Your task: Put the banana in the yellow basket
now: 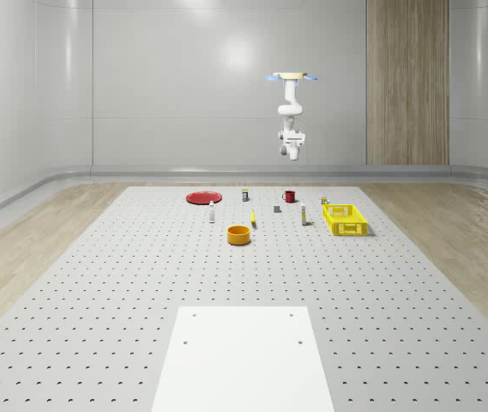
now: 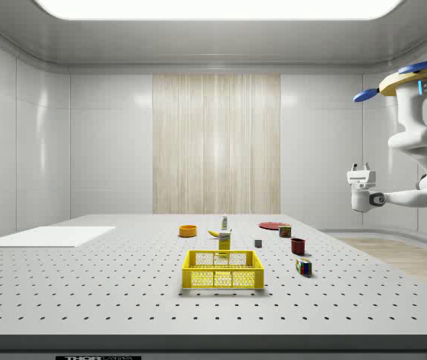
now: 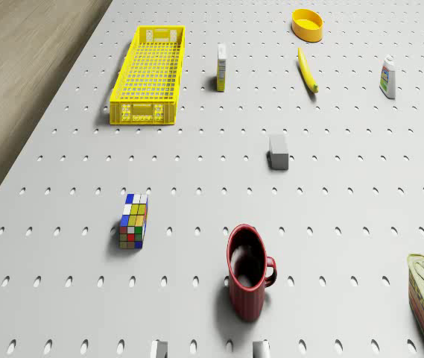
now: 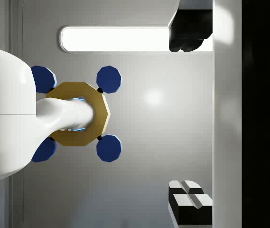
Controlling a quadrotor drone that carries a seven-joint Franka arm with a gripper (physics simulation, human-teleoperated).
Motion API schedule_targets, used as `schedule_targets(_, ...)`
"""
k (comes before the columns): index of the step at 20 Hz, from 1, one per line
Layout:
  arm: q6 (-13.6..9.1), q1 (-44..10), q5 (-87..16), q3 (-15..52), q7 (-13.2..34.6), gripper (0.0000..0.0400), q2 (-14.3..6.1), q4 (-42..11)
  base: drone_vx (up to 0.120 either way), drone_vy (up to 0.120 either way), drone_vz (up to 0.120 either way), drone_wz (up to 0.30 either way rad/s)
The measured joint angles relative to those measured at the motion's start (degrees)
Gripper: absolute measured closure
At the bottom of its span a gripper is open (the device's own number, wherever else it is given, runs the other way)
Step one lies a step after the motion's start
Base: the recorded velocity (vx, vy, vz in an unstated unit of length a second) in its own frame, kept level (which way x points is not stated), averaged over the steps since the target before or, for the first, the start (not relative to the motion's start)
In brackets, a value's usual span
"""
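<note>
Drone [image 1: 294, 77] is hovering high above the far edge of the bench [image 1: 141, 283], its arm [image 2: 416, 142] bending down and the hand [image 2: 361, 168] pointing upward, fingers [image 4: 188, 199] standing apart with nothing between them. Banana [image 3: 308, 71] is lying flat on the bench toward the far edge, between the orange bowl [image 3: 307, 24] and a small grey block [image 3: 278, 151], well apart from the yellow basket [image 3: 149, 74]. A red mug [image 3: 249, 272] is standing near the far edge.
</note>
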Motion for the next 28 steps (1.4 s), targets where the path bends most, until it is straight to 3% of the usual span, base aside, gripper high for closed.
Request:
schedule_targets(4, -3.95, -0.11, 0.04, 0.06, -0.07, 0.0000, 0.72, 4.85, 0.010, -0.120, 0.000, 0.000)
schedule_targets(12, -9.27, -0.26, 0.10, 0.14, -0.13, 0.0000, 3.70, 13.51, 0.120, -0.120, 0.000, 0.000)
schedule_targets(18, -10.69, -0.33, 0.12, 0.19, -0.16, 0.0000, 4.71, 16.21, 0.120, -0.120, 0.000, 0.000)
schedule_targets(28, -10.85, -0.41, 0.14, 0.24, -0.19, 0.0000, 4.84, 16.94, 0.120, -0.120, 0.000, 0.000)
